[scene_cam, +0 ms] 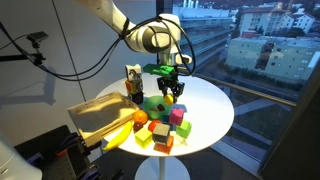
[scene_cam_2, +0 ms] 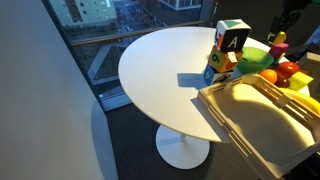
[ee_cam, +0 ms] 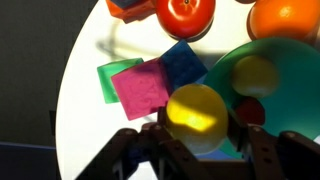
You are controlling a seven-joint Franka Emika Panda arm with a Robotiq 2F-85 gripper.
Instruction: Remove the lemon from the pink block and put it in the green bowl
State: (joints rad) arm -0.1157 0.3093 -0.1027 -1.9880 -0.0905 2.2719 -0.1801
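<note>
In the wrist view my gripper is shut on the lemon, a round yellow fruit held between the two dark fingers. It hangs above the white table, just right of the pink block and at the left rim of the green bowl. The bowl holds a small yellow piece and a red piece. In an exterior view the gripper hovers over the cluster of toys beside the bowl. The bowl also shows in an exterior view.
A blue block and a green block touch the pink one. A red tomato and an orange lie beyond. A lettered box, a banana, several coloured cubes and a wooden tray stand nearby.
</note>
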